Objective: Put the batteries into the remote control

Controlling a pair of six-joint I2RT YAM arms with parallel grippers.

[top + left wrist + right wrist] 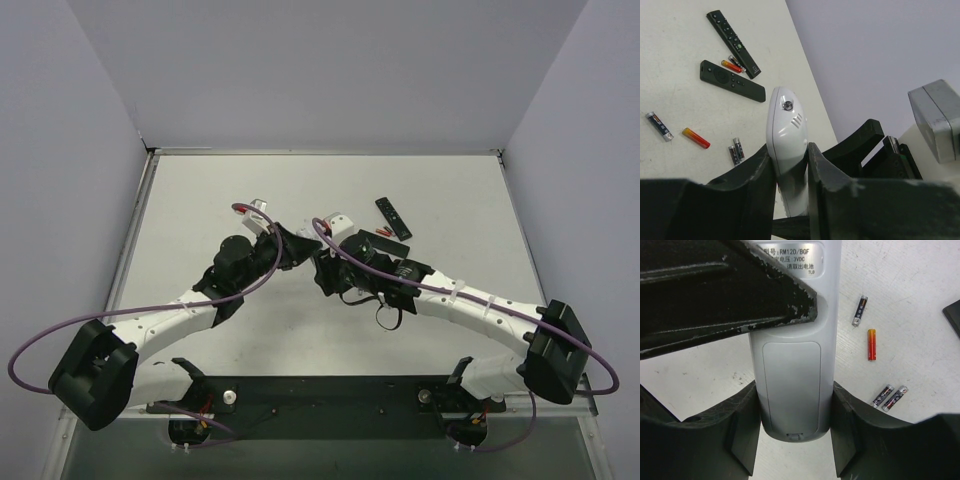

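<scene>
Slim white remote (pixel 830 315), back cover (pixel 791 385) on, pinched by left hand (pixel 790 155) and right hand (pixel 794 405)

Batteries (pixel 871 344) lie on the table (pixel 920 280) below and beside the remote control (pixel 792 365).

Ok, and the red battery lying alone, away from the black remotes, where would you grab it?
Grip the red battery across its middle, fingers on its long curved sides, coming straight down from above. It lies flat on the table with bare surface along both sides, while a dark battery sits just off one end, so an end-on approach looks tighter.
</scene>
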